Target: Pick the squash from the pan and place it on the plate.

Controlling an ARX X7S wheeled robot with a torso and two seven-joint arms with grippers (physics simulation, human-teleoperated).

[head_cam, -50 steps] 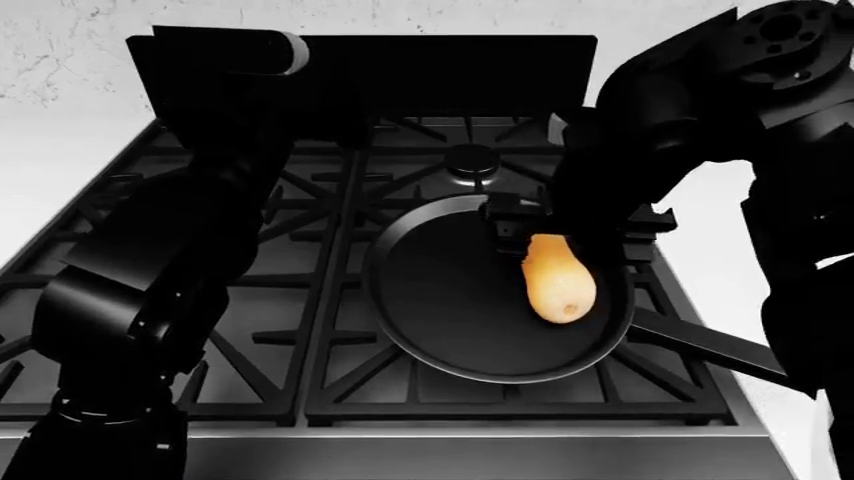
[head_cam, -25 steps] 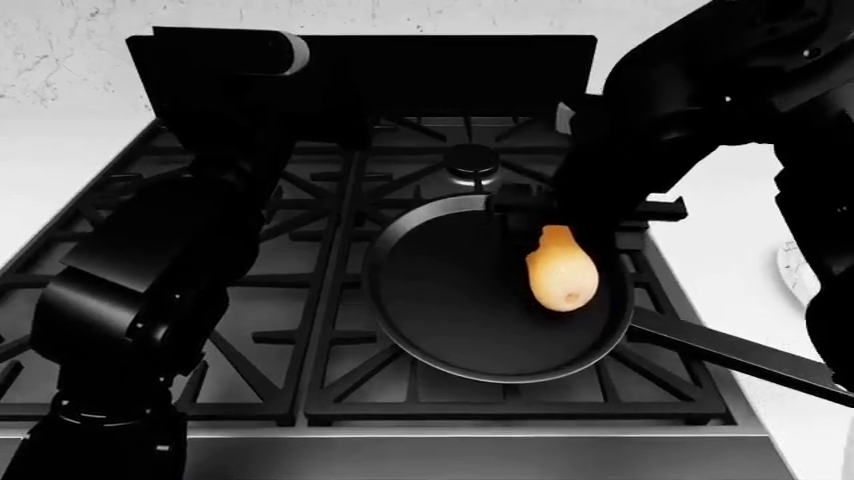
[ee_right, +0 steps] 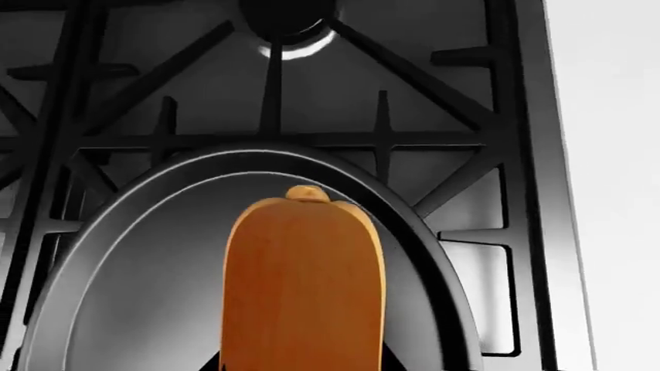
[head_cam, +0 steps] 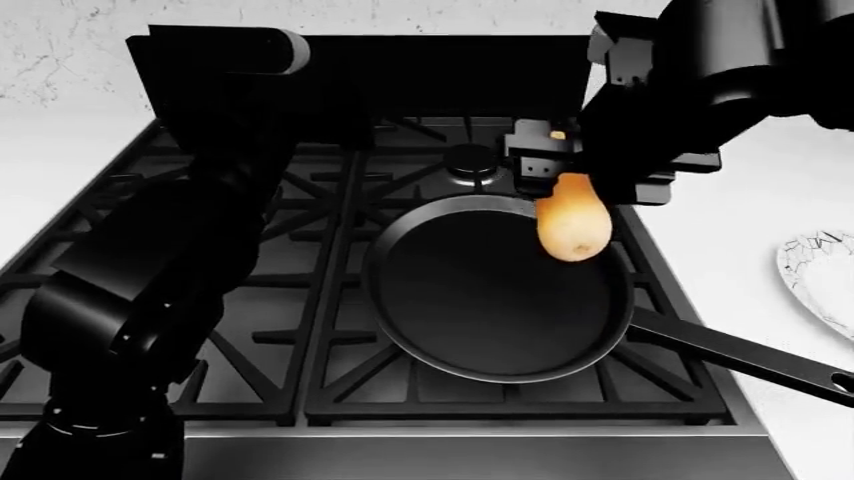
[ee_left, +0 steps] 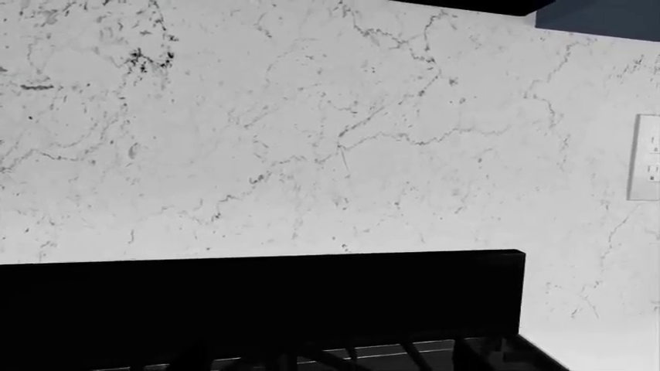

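Note:
The orange-tan squash [head_cam: 574, 222] hangs in the air above the far right part of the black pan [head_cam: 454, 310], which sits on the stove. My right gripper [head_cam: 558, 168] is shut on the squash's narrow end. In the right wrist view the squash [ee_right: 302, 286] fills the middle, with the pan's rim [ee_right: 433, 255] below it. The white plate [head_cam: 817, 275] with a black cracked rim pattern shows partly at the right edge, on the counter. My left arm [head_cam: 174, 250] rests over the stove's left side; its gripper is hidden in the head view and out of the left wrist view.
The pan's long handle [head_cam: 747, 355] points toward the front right. Black stove grates [head_cam: 320, 200] and a rear burner [head_cam: 470, 160] surround the pan. The black stove backguard [ee_left: 258, 301] stands against a marble wall [ee_left: 309, 139] with an outlet [ee_left: 644, 158]. White counter [head_cam: 747, 210] lies right of the stove.
My right gripper has lifted the squash off the pan and carried it up and slightly right. The plate has come into view at the right edge. The left arm has not moved.

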